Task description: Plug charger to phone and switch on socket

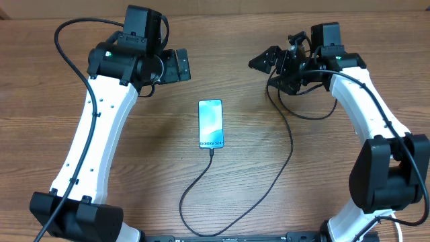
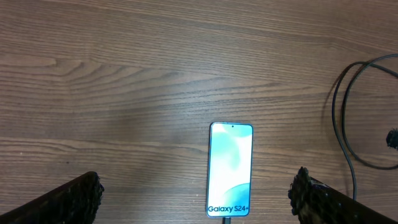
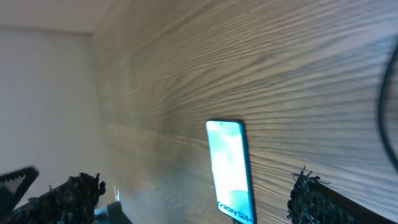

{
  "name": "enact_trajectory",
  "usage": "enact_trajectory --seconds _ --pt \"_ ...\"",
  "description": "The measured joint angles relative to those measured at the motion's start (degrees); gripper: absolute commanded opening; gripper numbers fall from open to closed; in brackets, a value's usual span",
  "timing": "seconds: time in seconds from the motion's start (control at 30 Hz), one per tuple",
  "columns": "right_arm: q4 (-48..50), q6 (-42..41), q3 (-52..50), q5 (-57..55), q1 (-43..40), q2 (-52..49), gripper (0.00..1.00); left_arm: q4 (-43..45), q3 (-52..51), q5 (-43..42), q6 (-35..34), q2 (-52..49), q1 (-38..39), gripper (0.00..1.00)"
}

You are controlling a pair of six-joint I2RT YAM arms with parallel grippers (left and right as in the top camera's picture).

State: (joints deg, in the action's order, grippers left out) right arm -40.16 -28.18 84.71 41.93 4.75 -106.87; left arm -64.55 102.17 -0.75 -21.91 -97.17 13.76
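Overhead puts the phone (image 1: 210, 124) flat at mid-table, between your two arms, screen up and lit blue-teal. You can read "Galaxy S24+" along its near end in the left wrist view; in the overhead the print is too small to make out. The charger (image 1: 211, 154) meets that same end with its tip. Its thin black cable runs toward you, bends near the table's (image 1: 40, 134) front edge, then climbs on the right to a tangle of black loops (image 1: 302, 111) under your right arm. Where it ends in there you cannot tell.

Your left gripper (image 2: 194, 190) hangs off the phone's far-left corner, jaws spread wide, holding nothing. Your right gripper (image 3: 196, 186) hangs off the far-right corner, jaws just as wide and just as empty, with the loops just beside it. The right wrist view is tilted and blurred, with a pale wall (image 3: 43, 93) at its left.
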Motion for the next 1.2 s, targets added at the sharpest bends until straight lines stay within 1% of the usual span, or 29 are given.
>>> enact_trajectory --seconds 0.17,0.4,0.5,0.6,0.7,0.87,0.97,1.1,1.2 --pt "-7.6 -1.4 3.5 -6.9 -2.4 0.0 1.0 0.0 0.0 0.0 0.0 0.0 0.0 1.0" --pt "-18.8 -2.1 15.9 -24.3 -7.6 0.0 1.0 0.0 0.0 0.0 0.0 0.0 0.0 1.0" --pt "-20.6 -2.2 19.8 -32.0 -10.3 0.0 1.0 0.0 0.0 0.0 0.0 0.0 0.0 1.0" --pt "-20.5 -2.2 20.8 -38.5 -13.2 0.0 1.0 -0.1 0.0 0.2 0.0 0.0 0.0 1.0" --pt "-20.5 -2.2 20.8 -42.3 -17.4 0.0 1.0 -0.1 0.0 0.2 0.0 0.0 0.0 1.0" --pt "-20.3 -2.0 20.8 -44.4 -26.1 0.0 1.0 -0.1 0.0 0.2 0.0 0.0 0.0 1.0" --pt "-19.4 -0.3 20.7 -42.1 -31.3 0.0 1.0 -0.1 0.0 0.2 0.0 0.0 0.0 1.0" --pt "-17.1 2.9 19.6 -38.2 -35.4 0.0 1.0 -0.1 0.0 0.2 0.0 0.0 0.0 1.0" --pt "-15.1 6.8 16.2 -34.7 -36.6 0.0 1.0 -0.2 0.0 0.2 0.0 0.0 0.0 1.0"
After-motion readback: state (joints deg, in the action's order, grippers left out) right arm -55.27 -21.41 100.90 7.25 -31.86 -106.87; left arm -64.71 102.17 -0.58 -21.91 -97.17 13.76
